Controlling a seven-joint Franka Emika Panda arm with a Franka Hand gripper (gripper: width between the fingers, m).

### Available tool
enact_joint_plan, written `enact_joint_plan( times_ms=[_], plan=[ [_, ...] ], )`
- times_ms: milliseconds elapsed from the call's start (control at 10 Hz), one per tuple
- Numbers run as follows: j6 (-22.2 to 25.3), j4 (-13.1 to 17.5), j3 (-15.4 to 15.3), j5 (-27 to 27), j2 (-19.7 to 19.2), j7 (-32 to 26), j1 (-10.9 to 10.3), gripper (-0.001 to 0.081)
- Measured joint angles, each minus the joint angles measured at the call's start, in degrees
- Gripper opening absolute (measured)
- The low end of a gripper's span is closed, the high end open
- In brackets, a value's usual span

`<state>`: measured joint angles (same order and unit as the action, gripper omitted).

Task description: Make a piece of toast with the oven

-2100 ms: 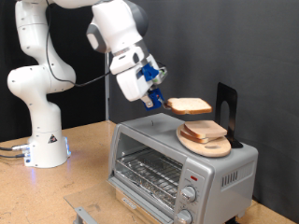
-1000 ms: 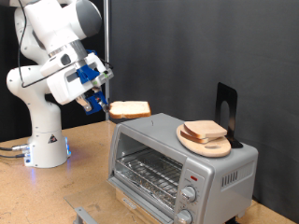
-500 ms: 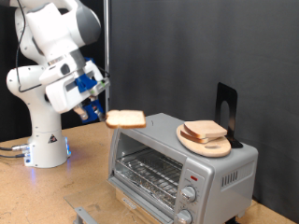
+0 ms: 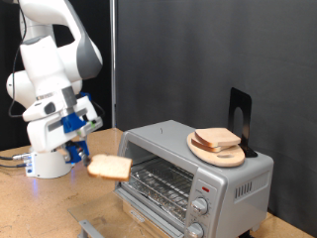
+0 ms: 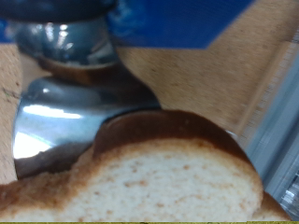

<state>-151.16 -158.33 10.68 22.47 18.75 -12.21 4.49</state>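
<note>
My gripper [image 4: 84,156] is shut on a metal-ended tool and with it holds the piece of toast [image 4: 109,167], a pale tan slice with a brown crust, flat in the air to the exterior view's left of the oven [image 4: 193,169], about level with its open front. In the wrist view the toast [image 5: 159,182] fills the near part of the picture, held by the shiny metal end of the tool. The oven is silver-grey, with a wire rack [image 4: 158,179] showing inside and two round knobs [image 4: 199,206] under a red light.
A round wooden board [image 4: 218,149] with other bread slices [image 4: 215,138] lies on the oven's top, beside a black stand [image 4: 240,117]. The robot's white base [image 4: 48,154] stands at the exterior view's left on the wooden table [image 4: 40,208].
The gripper has carried the toast from above the oven's top, leftwards and down, to a spot low beside the oven's front.
</note>
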Motion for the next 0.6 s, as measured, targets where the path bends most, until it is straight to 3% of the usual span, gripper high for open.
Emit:
enact_joint_plan(
  times_ms=[200,300,600],
  plan=[
    [-2.9,1.3,0.7,2.5,-5.3,-2.0,-0.5,0.0433],
    [-2.5,1.2,0.7,2.5,-5.2,-2.1,-0.5,0.0433],
    [4.4,2.6,0.6,0.0,-5.0,-6.8,-0.5,0.0433]
  ],
)
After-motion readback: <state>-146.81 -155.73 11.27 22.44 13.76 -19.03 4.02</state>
